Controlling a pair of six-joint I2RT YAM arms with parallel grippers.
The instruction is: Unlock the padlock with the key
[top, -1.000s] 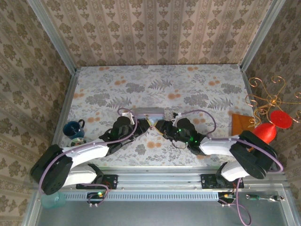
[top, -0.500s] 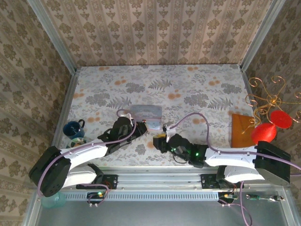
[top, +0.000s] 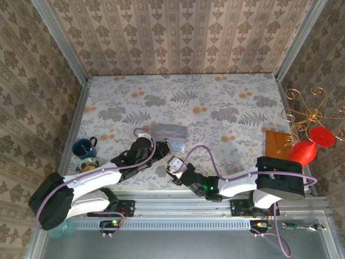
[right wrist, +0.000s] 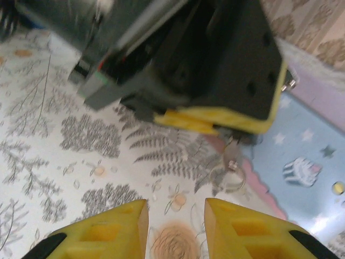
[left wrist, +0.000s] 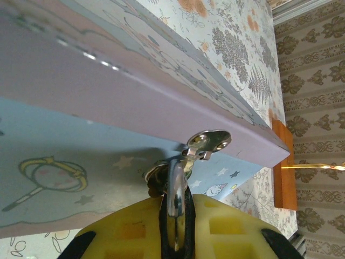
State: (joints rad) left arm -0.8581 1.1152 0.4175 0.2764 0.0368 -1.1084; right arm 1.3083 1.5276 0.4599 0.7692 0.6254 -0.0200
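Against the closed tin (left wrist: 108, 97), the left hand (left wrist: 175, 218) clamps the padlock (left wrist: 173, 189) while the right hand (right wrist: 173, 211) gapes empty.

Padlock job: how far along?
Done: left claw grips the padlock at the hasp of the tin. In hand: right claw is open and empty, short of it. Left: padlock sits hooked on the hasp; unlocked or not, I cannot tell.

A staged robot test booth: wallpapered panels (top: 183, 38), aluminium frame (top: 60, 40), floral tabletop (top: 215, 102).
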